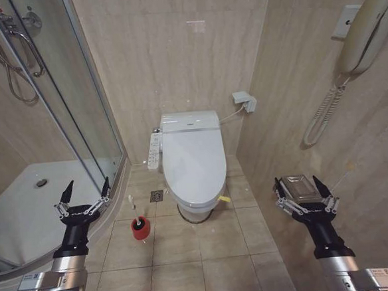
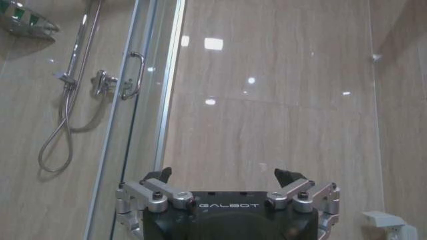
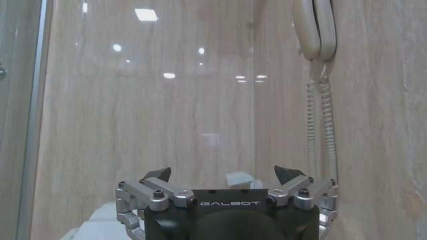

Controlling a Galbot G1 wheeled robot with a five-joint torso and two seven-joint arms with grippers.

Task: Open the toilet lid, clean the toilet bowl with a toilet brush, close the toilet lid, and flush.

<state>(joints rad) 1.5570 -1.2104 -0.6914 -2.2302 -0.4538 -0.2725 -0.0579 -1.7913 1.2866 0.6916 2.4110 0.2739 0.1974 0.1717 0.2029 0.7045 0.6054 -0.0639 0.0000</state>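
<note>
One toilet, toilet lid [image 1: 193, 159] down and closed over the bowl, against the back wall, centre of head view; small yellow strap [image 1: 225, 198] at its front right edge. One toilet brush [image 1: 141, 223], white handle standing up out of one red holder cup [image 1: 140, 229] on the floor, just left of the toilet front. Two grippers, both raised and apart from everything: left gripper [image 1: 85, 192] low left in front of the shower tray [image 1: 25, 204], fingers spread, empty; right gripper [image 1: 303, 186] low right near the side wall, fingers spread, empty. One glass shower door [image 1: 77, 94] at left, one wall phone [image 1: 371, 30] with coiled cord at right. Beige tiled floor [image 1: 188, 252], beige marble-look walls, small bathroom.
</note>
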